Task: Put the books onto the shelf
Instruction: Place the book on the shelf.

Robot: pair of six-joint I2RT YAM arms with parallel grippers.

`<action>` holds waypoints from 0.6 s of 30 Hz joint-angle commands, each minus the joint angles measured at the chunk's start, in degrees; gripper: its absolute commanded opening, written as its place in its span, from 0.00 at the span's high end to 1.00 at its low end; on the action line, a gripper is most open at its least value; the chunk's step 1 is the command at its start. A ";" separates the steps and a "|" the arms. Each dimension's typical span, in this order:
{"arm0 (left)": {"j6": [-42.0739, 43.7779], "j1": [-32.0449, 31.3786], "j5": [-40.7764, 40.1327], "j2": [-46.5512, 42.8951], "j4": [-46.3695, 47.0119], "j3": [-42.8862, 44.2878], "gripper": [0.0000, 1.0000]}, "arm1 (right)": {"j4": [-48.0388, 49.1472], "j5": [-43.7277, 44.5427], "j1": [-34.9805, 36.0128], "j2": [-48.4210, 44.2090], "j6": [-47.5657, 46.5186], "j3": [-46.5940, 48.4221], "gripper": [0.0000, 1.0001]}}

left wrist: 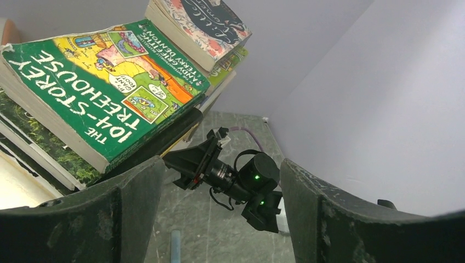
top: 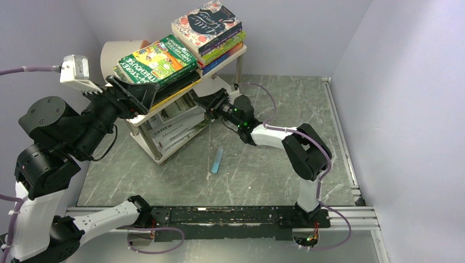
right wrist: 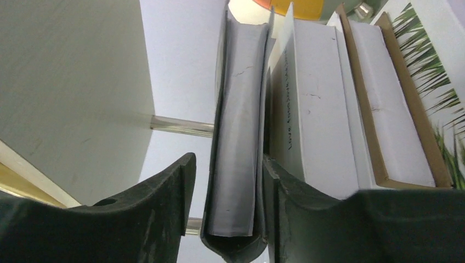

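Right jaws stand apart around a grey book (right wrist: 233,137), unseen from above; left jaws gape empty.

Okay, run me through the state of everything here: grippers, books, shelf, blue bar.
shelf: upright, books on both tiers.
left gripper: open, empty, by the top tier.
right gripper: open, fingers either side of the grey book.
grey book: in the lower tier, beside white books.
Treehouse book: flat atop the left stack.
Little Women: flat atop the right stack.
blue bar: flat on the table, clear of the shelf.
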 commanded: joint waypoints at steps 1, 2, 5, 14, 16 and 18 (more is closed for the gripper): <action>0.23 0.20 -1.31 -0.27 -0.81 -0.45 0.19 | -2.50 1.16 0.70 -2.16 -6.43 2.19 0.45; 0.24 0.20 -1.36 -0.17 -0.89 -0.40 0.19 | -5.26 1.30 0.71 -2.59 -8.55 2.89 0.41; 0.45 0.26 -0.84 0.55 -1.79 0.55 0.19 | -12.99 3.14 0.83 -4.25 -15.01 5.37 0.30; 0.89 0.25 -0.41 0.58 -1.12 0.43 0.19 | -29.61 10.79 2.24 -5.87 -30.28 12.38 0.15; 0.97 0.19 -0.21 0.49 -1.31 0.48 0.19 | -31.95 13.41 2.67 -5.77 -32.86 13.73 0.14; 1.14 0.19 -0.14 0.26 -1.69 0.39 0.19 | -33.30 15.78 2.69 -5.76 -34.68 14.55 0.13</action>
